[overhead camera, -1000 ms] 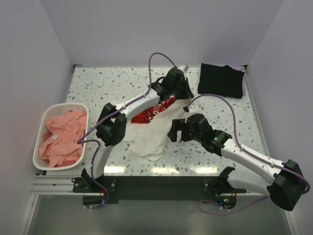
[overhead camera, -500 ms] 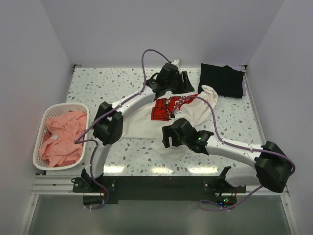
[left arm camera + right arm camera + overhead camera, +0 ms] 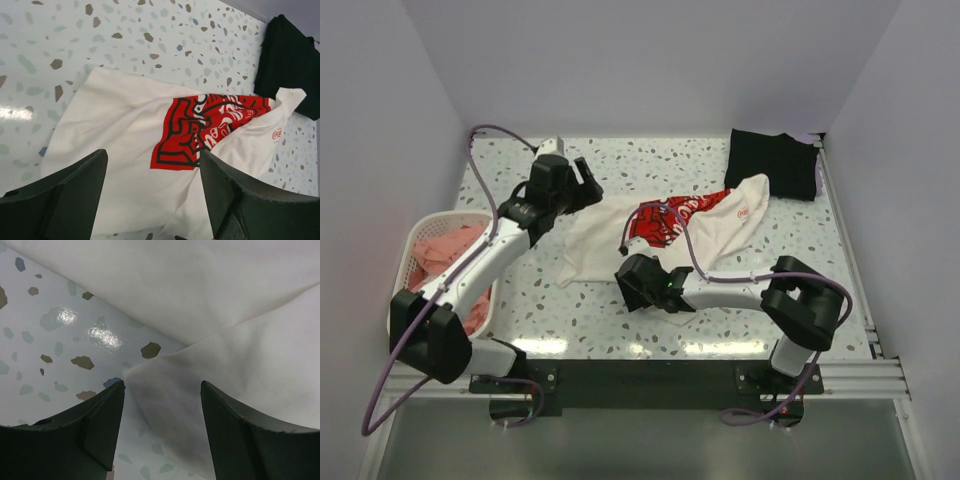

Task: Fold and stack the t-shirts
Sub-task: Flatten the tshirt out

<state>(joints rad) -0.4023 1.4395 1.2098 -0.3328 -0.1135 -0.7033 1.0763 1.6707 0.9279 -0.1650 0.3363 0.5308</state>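
The white t-shirt with its red print lies rumpled and partly folded over in the middle of the table. My left gripper hovers open at its far left corner. The left wrist view shows the shirt spread below the empty fingers. My right gripper is low at the shirt's near hem and open. In the right wrist view a corner of white cloth lies loose between its fingers. A folded black t-shirt rests at the back right. Salmon-pink t-shirts fill the basket.
The white lattice basket stands at the table's left edge, under the left arm's forearm. The right arm's elbow is bent near the front right. White walls close in the table on three sides.
My left gripper has opened, let go of the white t-shirt and swung left. The shirt has dropped onto the table. My right gripper has moved left to the near hem, its jaws narrowing.
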